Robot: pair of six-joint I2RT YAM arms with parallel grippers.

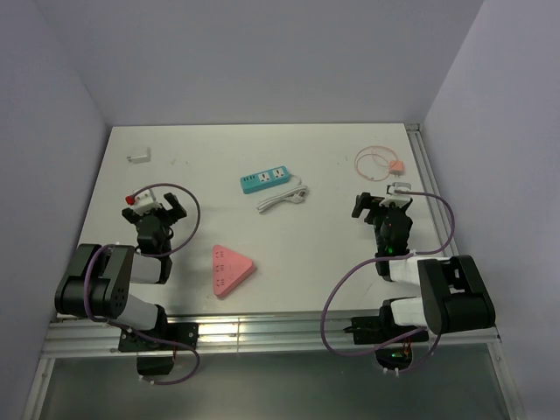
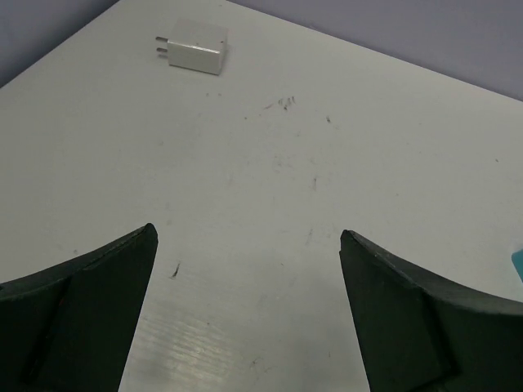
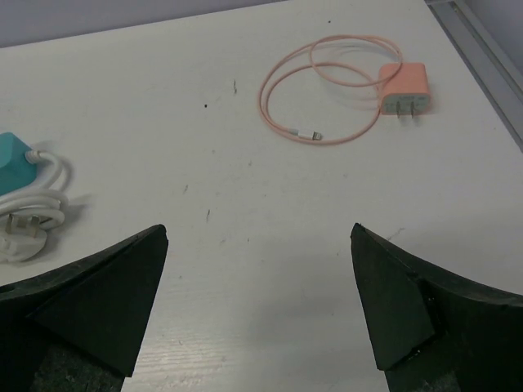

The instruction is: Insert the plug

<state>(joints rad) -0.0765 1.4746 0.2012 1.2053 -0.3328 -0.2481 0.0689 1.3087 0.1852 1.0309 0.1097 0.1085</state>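
Note:
A white plug adapter [image 1: 137, 157] lies at the table's far left, prongs to the left in the left wrist view [image 2: 196, 47]. A pink plug adapter [image 1: 396, 164] with a looped pink cable [image 3: 327, 90] lies at the far right [image 3: 404, 88]. A teal power strip [image 1: 265, 179] with its coiled white cord [image 1: 282, 199] sits in the middle. Nearer the front is a pink triangular socket block [image 1: 231, 269]. My left gripper [image 1: 156, 206] [image 2: 247, 233] is open over bare table, well short of the white adapter. My right gripper [image 1: 382, 203] [image 3: 259, 229] is open too, nothing between its fingers.
The teal strip's end [image 3: 12, 163] and white cord [image 3: 33, 204] show at the left of the right wrist view. A metal rail [image 1: 424, 166] runs along the table's right edge. Purple-grey walls close in the back and sides.

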